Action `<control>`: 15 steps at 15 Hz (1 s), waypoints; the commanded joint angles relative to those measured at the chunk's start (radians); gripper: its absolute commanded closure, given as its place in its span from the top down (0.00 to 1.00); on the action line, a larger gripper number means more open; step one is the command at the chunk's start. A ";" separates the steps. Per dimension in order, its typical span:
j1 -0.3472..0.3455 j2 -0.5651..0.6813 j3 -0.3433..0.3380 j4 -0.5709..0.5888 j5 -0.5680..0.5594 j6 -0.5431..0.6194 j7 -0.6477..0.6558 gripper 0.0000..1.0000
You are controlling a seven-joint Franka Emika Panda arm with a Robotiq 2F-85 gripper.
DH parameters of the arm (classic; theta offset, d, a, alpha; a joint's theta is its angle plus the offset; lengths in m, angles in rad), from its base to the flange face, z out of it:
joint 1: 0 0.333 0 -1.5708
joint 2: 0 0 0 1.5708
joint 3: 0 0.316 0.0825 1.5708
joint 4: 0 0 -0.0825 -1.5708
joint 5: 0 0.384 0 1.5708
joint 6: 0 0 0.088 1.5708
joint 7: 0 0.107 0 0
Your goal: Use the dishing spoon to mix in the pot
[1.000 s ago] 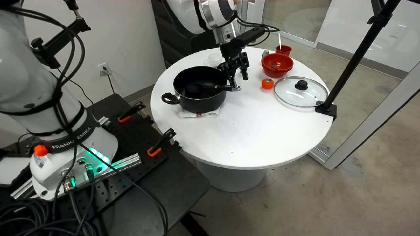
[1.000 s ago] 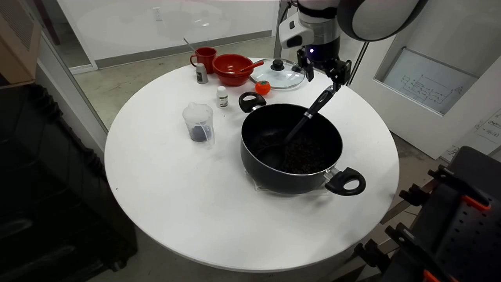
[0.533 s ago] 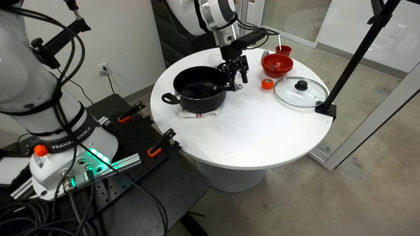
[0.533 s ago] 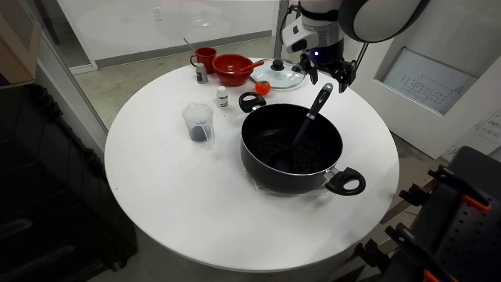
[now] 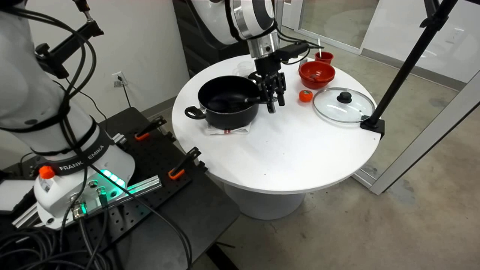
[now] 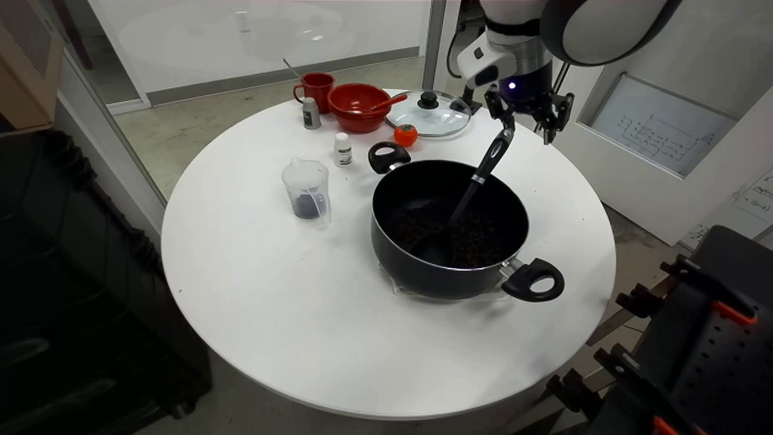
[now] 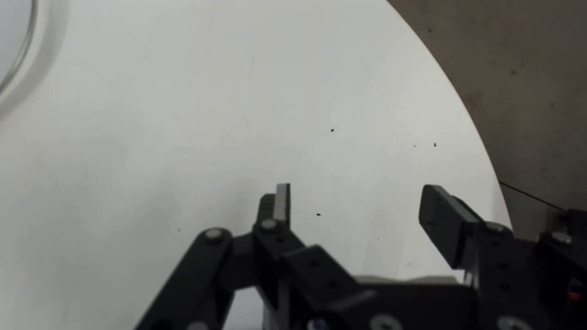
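Note:
The black pot (image 6: pixel 416 272) stands on the round white table in both exterior views (image 5: pixel 228 122), with dark bits inside. The dark dishing spoon (image 6: pixel 494 155) rests in it, its head in the dark bits and its handle leaning out over the rim; its handle also shows in an exterior view (image 5: pixel 254 100). My gripper (image 6: pixel 529 134) is open beside the handle's end, seen also in an exterior view (image 5: pixel 276 108). One finger overlaps the handle end; I cannot tell whether they touch. In the wrist view the open gripper (image 7: pixel 355 195) has only table between its fingers; spoon and pot are out of view.
A glass lid (image 5: pixel 337 108), a tomato (image 5: pixel 305 96) and red bowls (image 5: pixel 317 78) lie beyond the gripper. A red mug (image 6: pixel 318 90), a grey shaker (image 6: pixel 311 113), a white bottle (image 6: pixel 343 151) and a clear measuring cup (image 6: pixel 306 190) stand farther off. A cloth (image 5: pixel 240 130) lies under the pot.
The spoon has shifted in the pot, its handle end coming away from the finger it met a second ago. My open gripper has since moved sideways and lower, so another finger overlaps the handle end.

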 commanded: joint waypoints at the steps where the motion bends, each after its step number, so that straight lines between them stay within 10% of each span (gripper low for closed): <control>1: -0.018 -0.086 -0.003 -0.098 0.012 -0.006 -0.106 0.98; 15: -0.017 -0.239 -0.020 -0.224 0.031 0.166 -0.153 1.00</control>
